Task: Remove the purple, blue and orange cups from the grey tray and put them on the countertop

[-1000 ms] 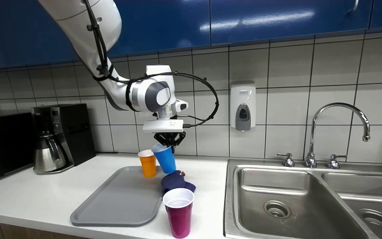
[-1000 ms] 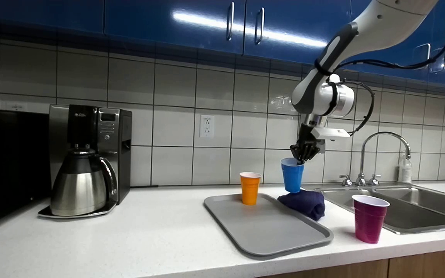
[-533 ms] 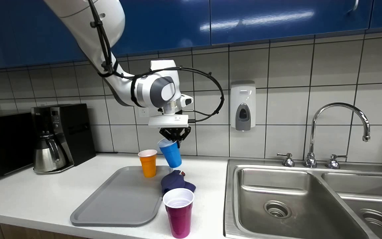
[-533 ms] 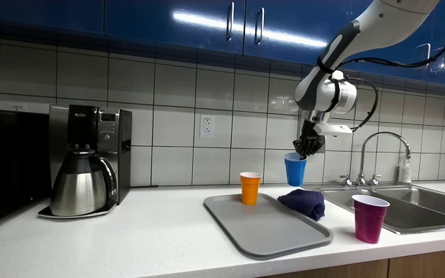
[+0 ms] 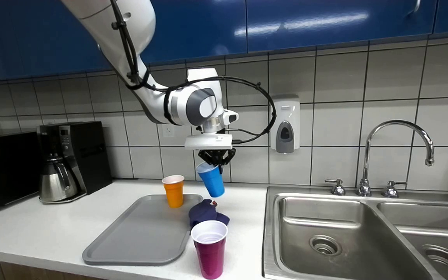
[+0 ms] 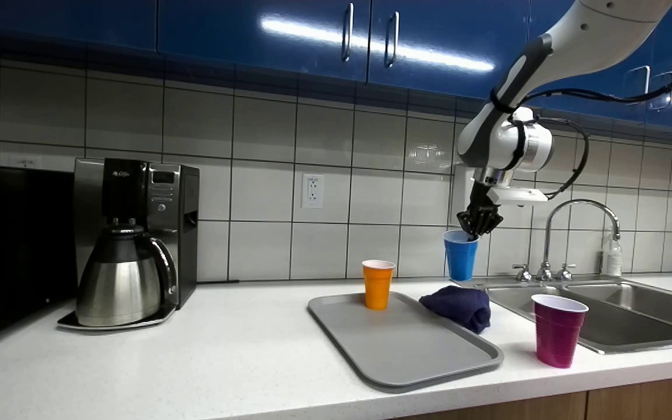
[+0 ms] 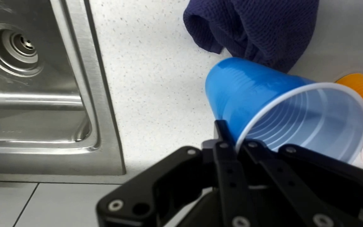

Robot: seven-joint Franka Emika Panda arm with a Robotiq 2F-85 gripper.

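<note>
The purple cup stands on the counter, so done; the gripper pinches the blue cup by its rim, tilted and aloft, seemingly clear of the tray but not yet set down; the orange cup stands on the tray, left to move.

This was a kitchen: a stainless-steel double sink with a gooseneck faucet at right in the white countertop, a drip coffee maker at left, blue wall cabinets over the far tiled backsplash.
</note>
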